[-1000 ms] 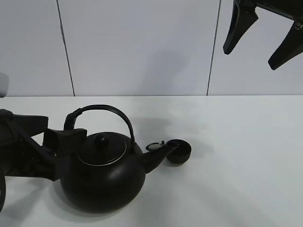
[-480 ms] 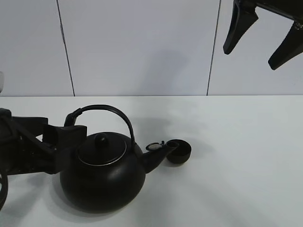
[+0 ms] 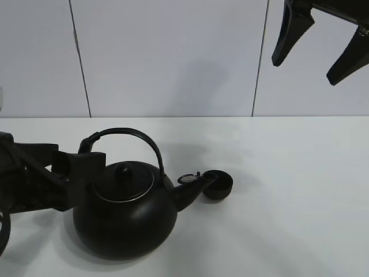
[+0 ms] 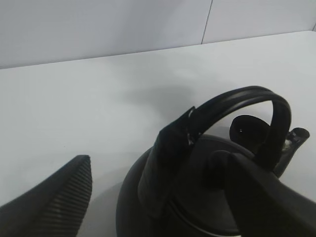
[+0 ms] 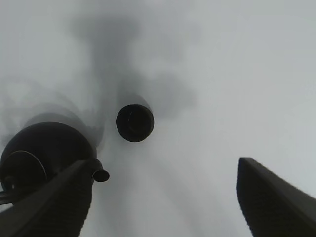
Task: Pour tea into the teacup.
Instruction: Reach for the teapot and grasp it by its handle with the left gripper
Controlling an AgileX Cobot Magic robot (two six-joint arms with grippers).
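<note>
1. Sitting upright on the white table (image 3: 288,202), the cup (image 3: 218,184) is resting a little right of centre, just right of the kettle (image 3: 127,222).
2. It is showing as a tiny round black bowl with no handle of its own, matte and dark all over, with its mouth facing up. Next to the big kettle it is looking very small.
3. Seen from above in the right wrist view, the cup (image 5: 135,123) is appearing as a dark ring with a dark inside. Whether it is holding any tea cannot be told.
4. The kettle is standing upright at the near left with its lid (image 3: 132,187) on and its arched handle (image 3: 130,134) up. Its spout (image 3: 193,187) is pointing right at the cup. A strip of bare table is showing between spout tip and cup in the right wrist view, so the two are close but apart.
5. The left gripper (image 4: 159,163) is lying low at the kettle's left side with its fingers spread wide. The handle's left end is showing between them, and no finger is seen pressing on it.
6. The right gripper (image 3: 320,49) is hanging high at the far right, well above the table. Its fingers are spread apart and gripping nothing.
</note>
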